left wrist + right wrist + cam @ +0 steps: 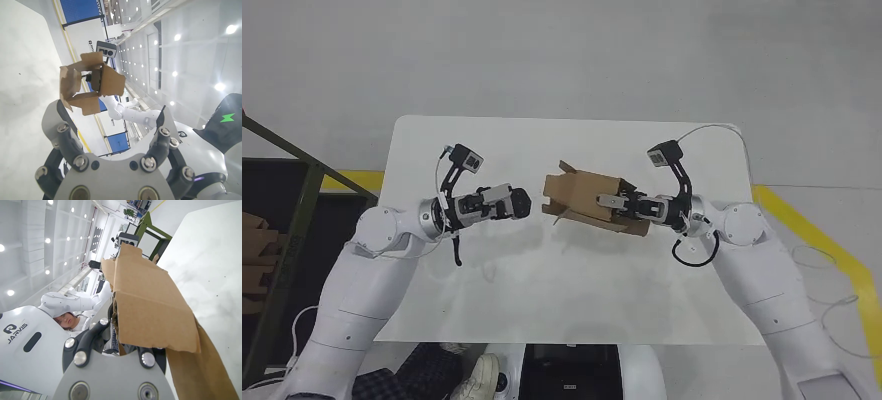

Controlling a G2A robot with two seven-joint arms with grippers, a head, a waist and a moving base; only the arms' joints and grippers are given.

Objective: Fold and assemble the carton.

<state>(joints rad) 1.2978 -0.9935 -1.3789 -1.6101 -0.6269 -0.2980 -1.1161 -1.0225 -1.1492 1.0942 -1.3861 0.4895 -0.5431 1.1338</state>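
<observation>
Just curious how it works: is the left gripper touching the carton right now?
Apart. The top view shows a strip of white table between the left gripper and the carton, which the right gripper holds.

We saw a white table (572,290) on a pale floor. Yellow tape (802,215) ran along the floor past the table's right corner, and more showed by its left edge. A dark green frame (287,150) stood to the left, near stacked cardboard (254,250). Thin cables (842,297) lay on the floor at the right. The left wrist view gave us blue panels (81,9) and ceiling lights (231,29). In the right wrist view there was a distant plant (129,212).
</observation>
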